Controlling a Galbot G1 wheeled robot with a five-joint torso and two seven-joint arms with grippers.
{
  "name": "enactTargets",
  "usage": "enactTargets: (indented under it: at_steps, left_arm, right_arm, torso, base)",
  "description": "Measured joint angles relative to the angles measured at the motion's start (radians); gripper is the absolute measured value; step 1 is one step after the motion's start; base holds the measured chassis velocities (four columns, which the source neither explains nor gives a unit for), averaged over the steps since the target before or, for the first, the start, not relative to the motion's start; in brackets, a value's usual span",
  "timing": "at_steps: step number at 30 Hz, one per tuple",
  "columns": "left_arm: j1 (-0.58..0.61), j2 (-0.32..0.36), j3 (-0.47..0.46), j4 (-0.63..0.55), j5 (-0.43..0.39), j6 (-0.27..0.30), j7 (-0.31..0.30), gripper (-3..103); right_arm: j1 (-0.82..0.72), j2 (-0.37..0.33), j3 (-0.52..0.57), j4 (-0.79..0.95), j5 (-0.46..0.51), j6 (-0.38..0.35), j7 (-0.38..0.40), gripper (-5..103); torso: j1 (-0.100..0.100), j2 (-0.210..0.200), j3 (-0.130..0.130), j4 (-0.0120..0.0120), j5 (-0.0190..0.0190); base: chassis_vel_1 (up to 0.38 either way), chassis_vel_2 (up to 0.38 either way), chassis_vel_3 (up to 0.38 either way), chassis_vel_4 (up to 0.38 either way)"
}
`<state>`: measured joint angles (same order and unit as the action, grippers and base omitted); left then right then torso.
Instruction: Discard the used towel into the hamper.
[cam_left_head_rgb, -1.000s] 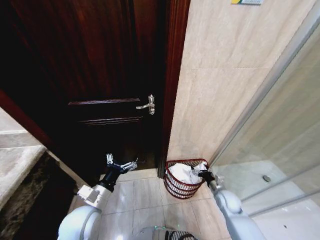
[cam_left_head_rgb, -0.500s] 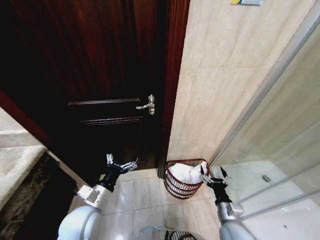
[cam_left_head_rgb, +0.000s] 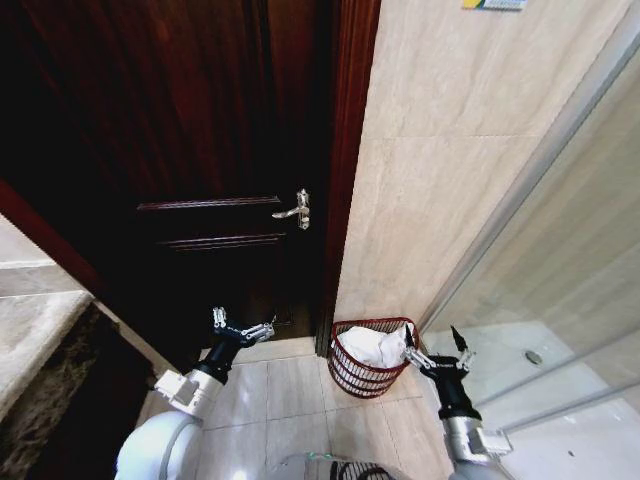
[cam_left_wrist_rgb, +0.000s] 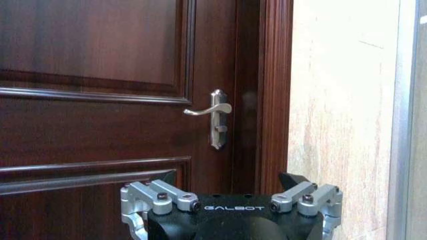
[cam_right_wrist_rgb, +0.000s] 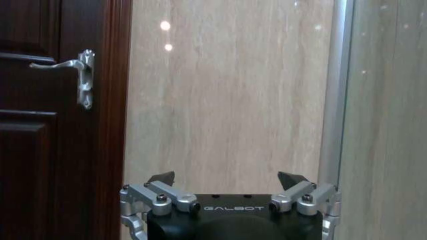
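Note:
The hamper (cam_left_head_rgb: 362, 378), a small dark red wire basket, stands on the tiled floor at the foot of the beige wall, beside the door frame. A white towel (cam_left_head_rgb: 376, 345) lies crumpled inside it, heaped up to the rim. My right gripper (cam_left_head_rgb: 435, 348) is open and empty, raised just right of the hamper's rim and apart from the towel. In its wrist view the right gripper (cam_right_wrist_rgb: 227, 179) points at the beige wall. My left gripper (cam_left_head_rgb: 241, 324) is open, held idle before the dark door; in its wrist view the left gripper (cam_left_wrist_rgb: 228, 178) faces the door.
A dark wooden door (cam_left_head_rgb: 200, 150) with a silver lever handle (cam_left_head_rgb: 296, 210) fills the left. A glass shower screen (cam_left_head_rgb: 560, 260) with a metal frame stands close on the right. A stone counter edge (cam_left_head_rgb: 30, 320) sits at far left. Tiled floor (cam_left_head_rgb: 290, 400) lies between.
My right gripper has lifted out of the hamper and drawn back to the right, turning upright. The towel stays in the hamper. The left arm is unmoved.

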<state>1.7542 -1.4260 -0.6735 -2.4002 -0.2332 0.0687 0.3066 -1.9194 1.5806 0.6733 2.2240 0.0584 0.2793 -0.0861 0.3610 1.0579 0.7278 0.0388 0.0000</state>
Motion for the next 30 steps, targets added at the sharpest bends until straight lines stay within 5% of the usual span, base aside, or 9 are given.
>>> enactTargets:
  at_steps: [30]
  left_arm:
    - [0.0,0.0,0.0,0.0,0.0,0.0,0.0,100]
  right_arm:
    - [-0.013,-0.045,0.003,-0.05,0.033,0.034,0.007,100]
  torso:
    - [0.0,0.0,0.0,0.0,0.0]
  base:
    - [0.0,0.0,0.0,0.0]
